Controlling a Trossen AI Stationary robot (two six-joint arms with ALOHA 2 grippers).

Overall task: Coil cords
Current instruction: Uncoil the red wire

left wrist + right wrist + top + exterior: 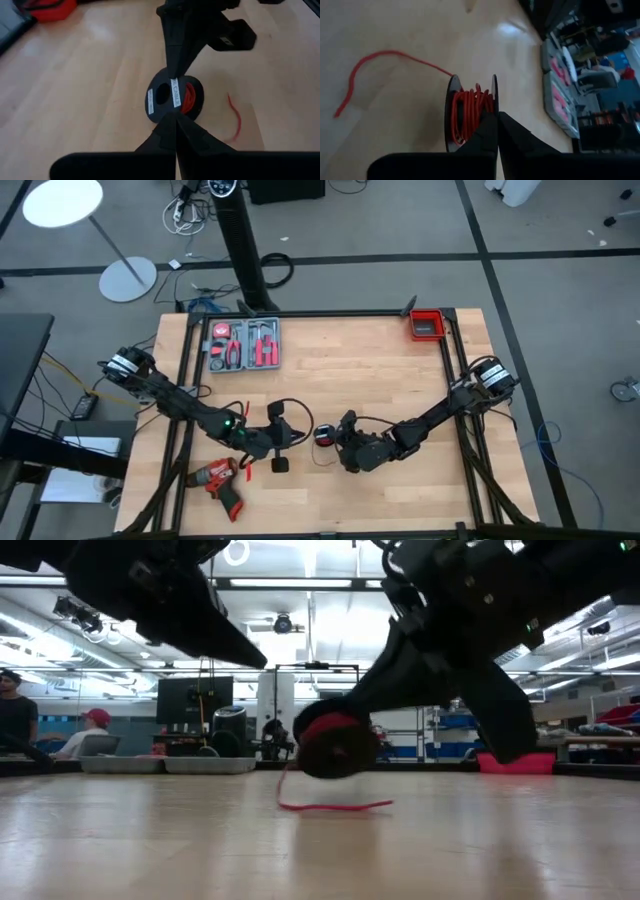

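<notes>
You can't follow the thick black cable [283, 412] where it runs beneath the left gripper [283, 436] in the high view. The thin bright red wire [467, 116] wound on the black plastic spool [451, 114] is partly covered by the right gripper's fingers [490, 131]. In the low view the spool's lower edge blurs into shadow. The red-and-black cordless drill [220, 479] shows too small for detail.
</notes>
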